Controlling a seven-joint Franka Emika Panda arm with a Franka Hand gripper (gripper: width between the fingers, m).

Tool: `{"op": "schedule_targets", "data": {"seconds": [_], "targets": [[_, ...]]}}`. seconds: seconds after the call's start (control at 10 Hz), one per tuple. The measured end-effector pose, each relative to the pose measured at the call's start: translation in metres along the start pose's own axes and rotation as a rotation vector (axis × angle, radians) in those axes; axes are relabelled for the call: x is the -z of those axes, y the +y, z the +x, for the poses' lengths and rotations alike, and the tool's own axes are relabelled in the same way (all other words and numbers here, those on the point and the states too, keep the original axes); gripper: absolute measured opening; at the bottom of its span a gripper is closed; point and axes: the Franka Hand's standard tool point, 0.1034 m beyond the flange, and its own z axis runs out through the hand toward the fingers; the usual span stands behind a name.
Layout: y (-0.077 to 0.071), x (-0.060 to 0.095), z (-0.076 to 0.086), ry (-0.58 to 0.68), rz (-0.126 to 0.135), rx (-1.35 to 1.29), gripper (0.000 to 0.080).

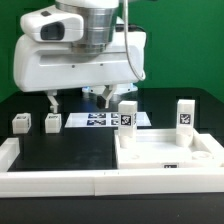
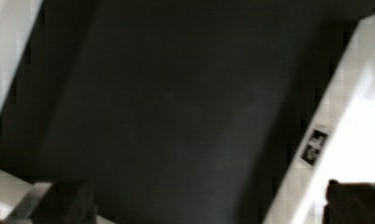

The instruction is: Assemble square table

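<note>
The square table's white slab (image 1: pixel 165 157) lies flat at the exterior view's right, near the front. Two white tagged legs stand upright on it, one at its left corner (image 1: pixel 128 115) and one at its right corner (image 1: pixel 186 115). Two more small leg blocks (image 1: pixel 20 123) (image 1: pixel 52 121) sit on the black table at the left. My gripper (image 1: pixel 80 100) hangs open and empty above the table, between the loose blocks and the slab. In the wrist view my gripper (image 2: pixel 198 206) is open over bare black table. A white tagged part (image 2: pixel 319 145) shows at the edge; I cannot tell which part it is.
The marker board (image 1: pixel 97 120) lies flat behind the slab, farther back than the gripper. White border rails run along the front (image 1: pixel 90 183) and the left (image 1: pixel 8 152) of the black table. A green wall stands behind.
</note>
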Motion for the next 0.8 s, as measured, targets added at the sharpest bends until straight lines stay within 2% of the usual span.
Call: {"op": "schedule_targets", "data": {"seconds": [0.1, 0.2, 0.3, 0.6, 0.8], "targets": [[0.015, -0.002, -0.010, -0.003, 0.002, -0.050, 0.0648], [0.022, -0.010, -0.026, -0.017, 0.022, -0.150, 0.0648], [0.022, -0.018, -0.040, -0.041, 0.036, -0.194, 0.0648], [0.025, -0.034, -0.065, -0.087, 0.059, -0.251, 0.0648], [0.025, -0.033, -0.064, -0.086, 0.058, -0.250, 0.0648]]}}
